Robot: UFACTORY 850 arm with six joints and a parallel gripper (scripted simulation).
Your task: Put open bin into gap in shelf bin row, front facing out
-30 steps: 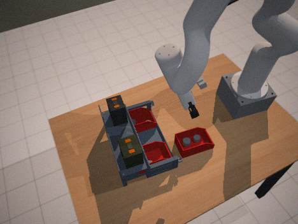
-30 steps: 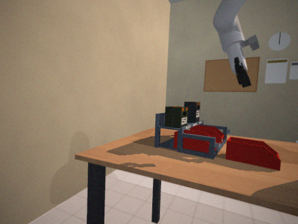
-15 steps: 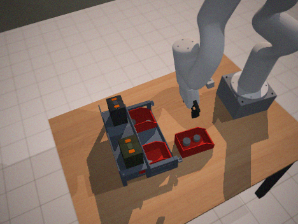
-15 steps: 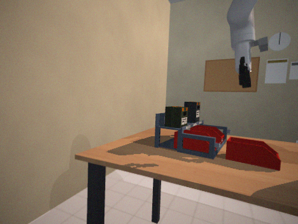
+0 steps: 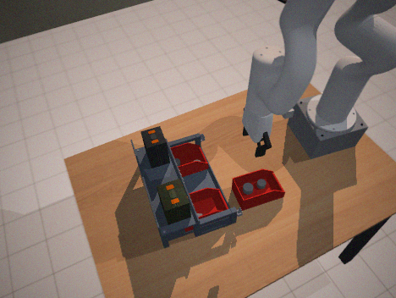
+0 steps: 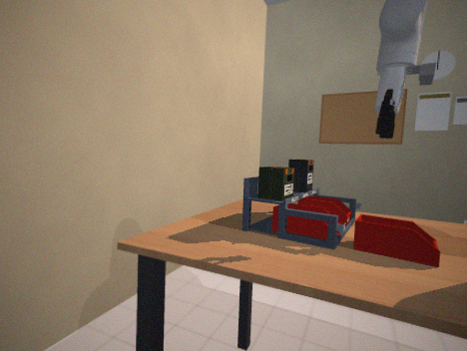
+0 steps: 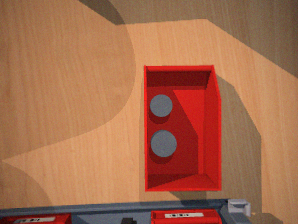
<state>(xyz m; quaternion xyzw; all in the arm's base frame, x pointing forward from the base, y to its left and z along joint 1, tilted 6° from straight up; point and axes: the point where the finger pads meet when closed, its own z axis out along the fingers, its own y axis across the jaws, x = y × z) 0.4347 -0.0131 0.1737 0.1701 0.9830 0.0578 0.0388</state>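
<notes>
A red open bin (image 5: 258, 189) stands on the wooden table beside the shelf, with two grey round parts (image 5: 254, 185) in it. It also shows in the side view (image 6: 396, 240) and straight below the wrist camera (image 7: 182, 128), its parts (image 7: 162, 125) on the left side. The blue-grey shelf (image 5: 182, 182) holds two red bins (image 5: 189, 157) (image 5: 208, 202) with a gap (image 5: 199, 179) between them. My gripper (image 5: 256, 141) is open and empty, high above the table, above the loose bin; it also shows in the side view (image 6: 386, 117).
Two dark boxes (image 5: 155, 146) (image 5: 173, 201) with orange labels stand on the shelf's upper board. The arm's grey base (image 5: 327, 127) is at the table's far right. The shelf's front lip (image 7: 150, 215) lies along the bottom of the wrist view.
</notes>
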